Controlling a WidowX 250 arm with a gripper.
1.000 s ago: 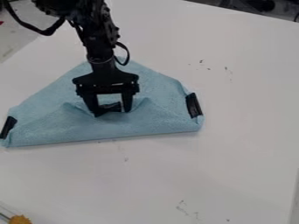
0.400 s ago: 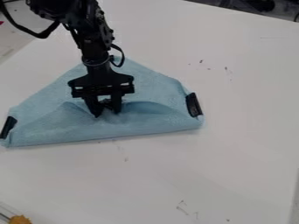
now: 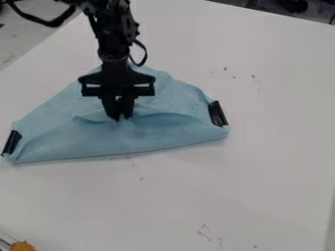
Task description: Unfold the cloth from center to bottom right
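Your gripper [image 3: 120, 116] hangs down over the middle of the blue cloth [image 3: 118, 144], its jaws drawn nearly together and pinching a bit of fabric at their tips. Creases spread from this grip to both sides, the one on the right forming a raised ridge. You have the cloth lying folded on the white surface [image 3: 275, 147], left of the view's centre, in a broad, roughly triangular shape. Its long edge faces the bottom of the view, and its narrower part lies behind the jaws. Note a black piece [image 3: 217, 113] at the cloth's right corner and a second black piece [image 3: 11, 142] at its left corner, both touching the fabric. Small dark marks are noted on your surface, right of and below the cloth. A yellow-orange object [image 3: 23, 246] sits at the bottom left corner of the view, well apart from the cloth.
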